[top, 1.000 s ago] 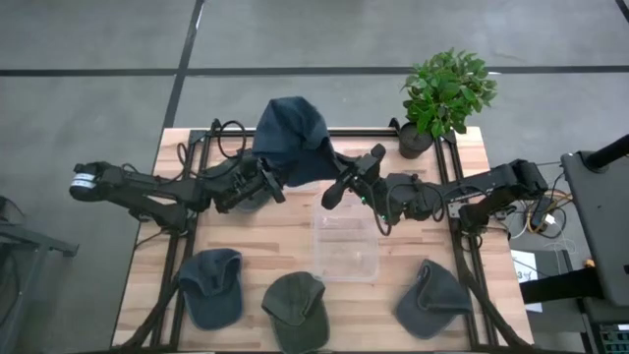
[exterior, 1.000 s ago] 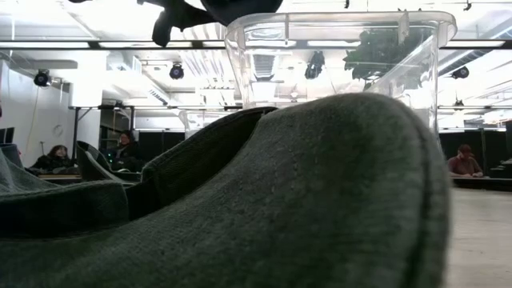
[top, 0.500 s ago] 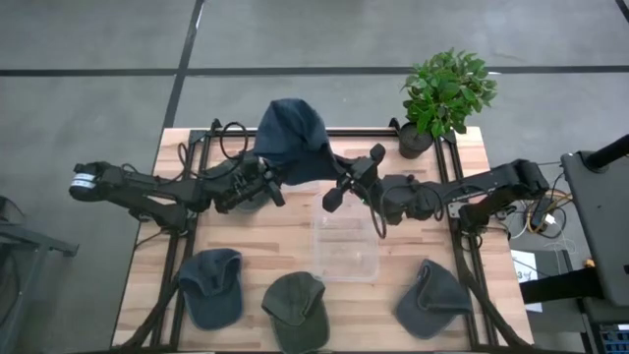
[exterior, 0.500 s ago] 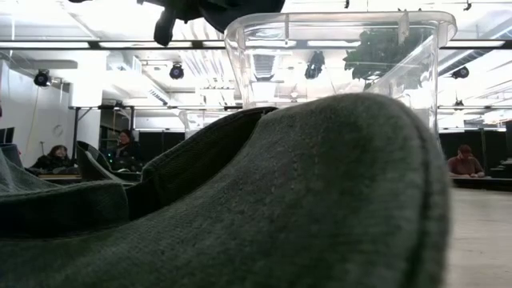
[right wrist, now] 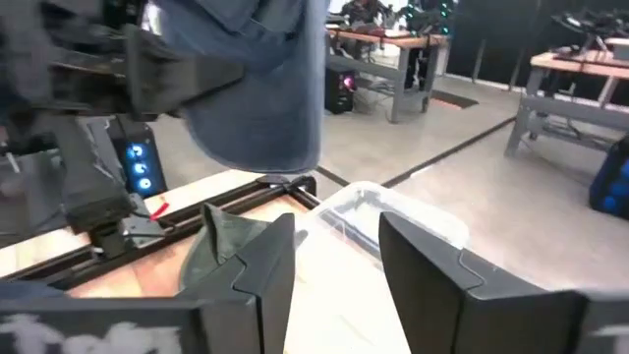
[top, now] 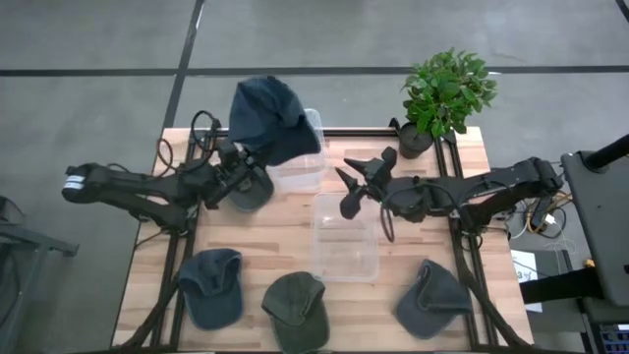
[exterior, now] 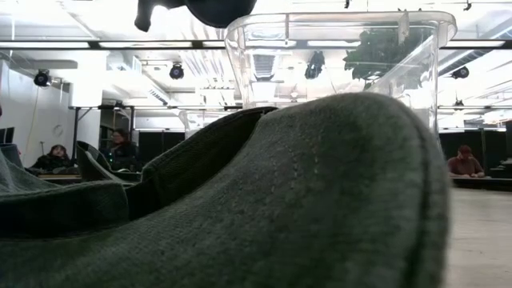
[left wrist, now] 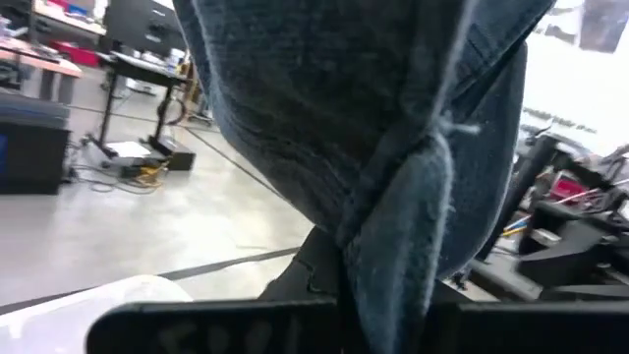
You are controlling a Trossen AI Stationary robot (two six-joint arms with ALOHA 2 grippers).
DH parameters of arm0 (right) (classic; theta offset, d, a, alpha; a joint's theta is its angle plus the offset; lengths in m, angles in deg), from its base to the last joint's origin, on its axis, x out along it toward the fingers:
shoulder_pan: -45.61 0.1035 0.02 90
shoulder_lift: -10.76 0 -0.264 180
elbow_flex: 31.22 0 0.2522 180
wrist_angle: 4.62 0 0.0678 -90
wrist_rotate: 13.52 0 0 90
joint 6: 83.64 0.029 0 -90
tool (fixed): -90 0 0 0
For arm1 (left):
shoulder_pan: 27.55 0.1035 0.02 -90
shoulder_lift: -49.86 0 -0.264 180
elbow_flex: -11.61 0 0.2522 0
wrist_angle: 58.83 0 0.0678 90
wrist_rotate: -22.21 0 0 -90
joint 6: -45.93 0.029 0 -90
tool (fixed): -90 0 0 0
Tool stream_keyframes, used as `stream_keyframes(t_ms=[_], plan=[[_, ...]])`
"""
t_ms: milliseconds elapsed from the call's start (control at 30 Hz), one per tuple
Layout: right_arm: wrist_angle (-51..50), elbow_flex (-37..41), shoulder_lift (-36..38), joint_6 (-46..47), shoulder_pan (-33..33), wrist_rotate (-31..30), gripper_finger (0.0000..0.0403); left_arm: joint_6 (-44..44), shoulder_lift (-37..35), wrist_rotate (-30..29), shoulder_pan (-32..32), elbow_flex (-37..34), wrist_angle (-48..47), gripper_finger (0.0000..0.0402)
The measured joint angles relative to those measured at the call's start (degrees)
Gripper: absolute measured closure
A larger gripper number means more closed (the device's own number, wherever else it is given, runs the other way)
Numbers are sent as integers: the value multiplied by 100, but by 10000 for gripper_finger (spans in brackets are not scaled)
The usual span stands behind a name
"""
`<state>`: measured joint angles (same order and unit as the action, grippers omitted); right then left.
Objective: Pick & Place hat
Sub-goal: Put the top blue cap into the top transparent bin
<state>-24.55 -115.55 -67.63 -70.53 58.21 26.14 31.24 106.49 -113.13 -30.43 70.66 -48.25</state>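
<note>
Left gripper (top: 239, 167) clamps the lifted blue hat (top: 263, 120) at the table's 11 o'clock; placing it remains. Right gripper (top: 356, 185) hovers open near centre. Three hats lie toward 6 o'clock.

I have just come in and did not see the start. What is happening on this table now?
The left gripper is shut on a blue hat and holds it raised above the far side of the table, beside a clear bin. The right gripper is open, holds nothing, and hovers near a second clear bin. Three more hats lie along the near edge: one blue-grey, one green, one grey. A potted plant stands at the far right corner.
</note>
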Motion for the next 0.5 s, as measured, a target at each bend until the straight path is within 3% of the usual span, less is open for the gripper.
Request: stream_keyframes(t_ms=[333,500], plan=[[-10,1,296,-1076,385,-16,260,-732,109,218,714,1245,-2761,397],[-291,2,549,-1311,612,-16,266,-1420,214,1789,1755,1251,-3031,397]])
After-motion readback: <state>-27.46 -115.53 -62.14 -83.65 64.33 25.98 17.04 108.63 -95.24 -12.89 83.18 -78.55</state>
